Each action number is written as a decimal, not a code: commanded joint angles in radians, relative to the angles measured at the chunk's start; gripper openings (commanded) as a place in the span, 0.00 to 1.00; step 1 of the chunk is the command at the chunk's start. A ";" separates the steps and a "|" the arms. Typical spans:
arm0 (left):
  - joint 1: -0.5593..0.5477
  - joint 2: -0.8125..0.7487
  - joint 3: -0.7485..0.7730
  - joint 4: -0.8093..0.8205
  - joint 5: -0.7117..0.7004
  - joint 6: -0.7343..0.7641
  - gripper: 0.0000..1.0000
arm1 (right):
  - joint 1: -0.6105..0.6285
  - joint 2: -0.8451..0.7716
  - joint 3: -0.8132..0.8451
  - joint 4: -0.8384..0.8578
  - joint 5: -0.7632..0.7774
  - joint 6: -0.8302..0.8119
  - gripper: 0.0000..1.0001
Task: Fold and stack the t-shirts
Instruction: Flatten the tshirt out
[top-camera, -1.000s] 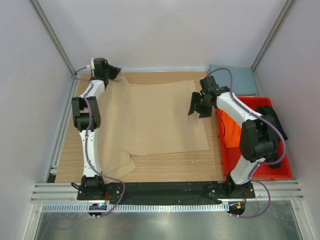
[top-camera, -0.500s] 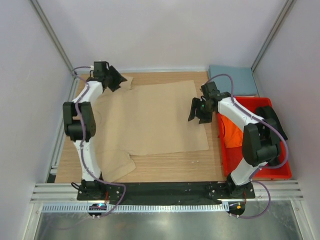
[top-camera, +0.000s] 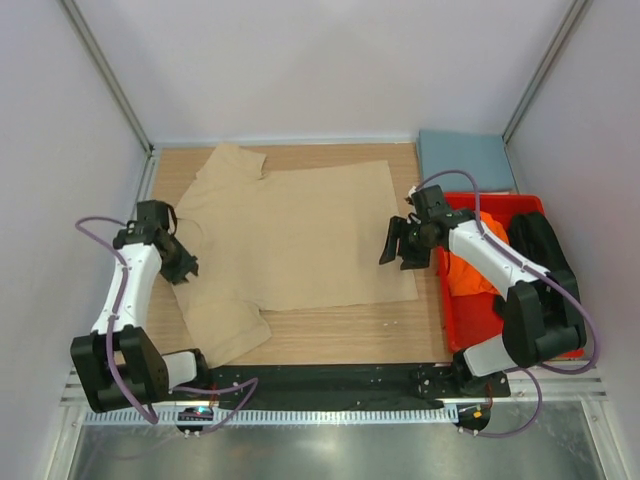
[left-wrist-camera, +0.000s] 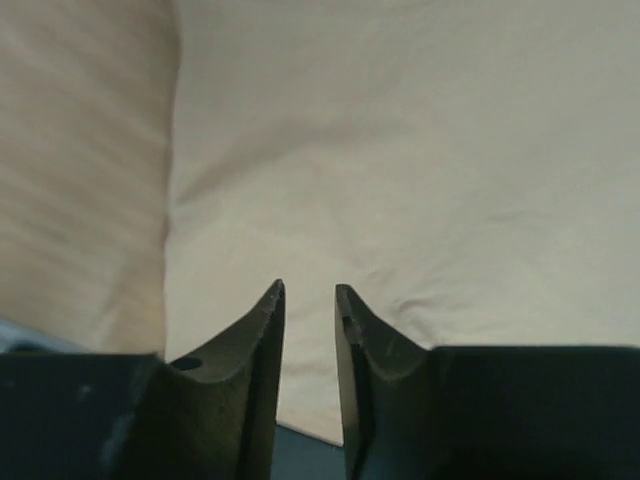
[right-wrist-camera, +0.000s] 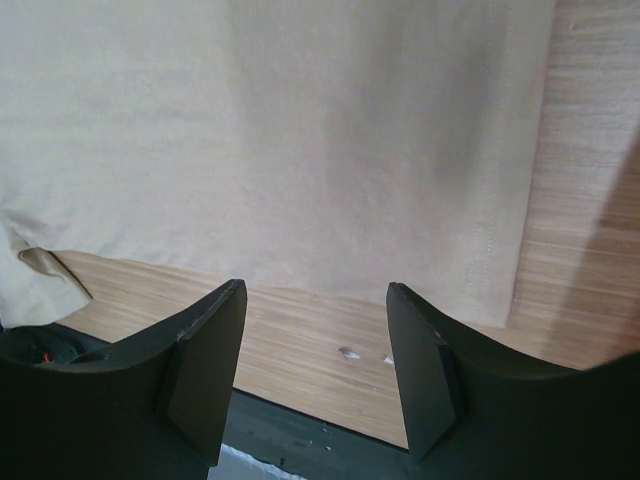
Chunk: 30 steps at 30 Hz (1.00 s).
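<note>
The tan-beige t-shirt (top-camera: 300, 235) lies spread flat on the wooden table, one sleeve at the back left, the other at the near left. My left gripper (top-camera: 187, 267) hovers over its left edge, jaws narrowly parted and empty; the left wrist view shows the gripper (left-wrist-camera: 308, 290) above plain cloth (left-wrist-camera: 420, 150). My right gripper (top-camera: 398, 260) is wide open and empty over the shirt's right hem; the right wrist view shows it (right-wrist-camera: 315, 290) above the hem (right-wrist-camera: 280, 130). The orange shirt (top-camera: 465, 265) and the black shirt (top-camera: 535, 240) lie in the bin. The slate blue-grey shirt (top-camera: 465, 158) lies folded at the back right.
A red plastic bin (top-camera: 520, 345) stands along the table's right side, close beside my right arm. White walls and metal frame posts enclose the table. Bare wood (top-camera: 340, 335) shows along the near edge in front of the shirt.
My left arm has swung from the back left corner to the near left side, leaving the back sleeve lying flat. My right gripper has drifted slightly nearer and stayed open.
</note>
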 joint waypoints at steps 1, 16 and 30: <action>0.019 -0.026 -0.044 -0.141 -0.097 -0.093 0.32 | 0.009 -0.051 -0.037 0.022 -0.041 0.007 0.64; 0.108 0.150 -0.073 0.170 0.074 -0.157 0.31 | 0.039 0.058 0.010 0.031 0.080 -0.054 0.64; 0.016 0.424 0.129 0.246 0.007 -0.139 0.46 | 0.062 0.369 0.367 -0.031 0.350 -0.002 0.67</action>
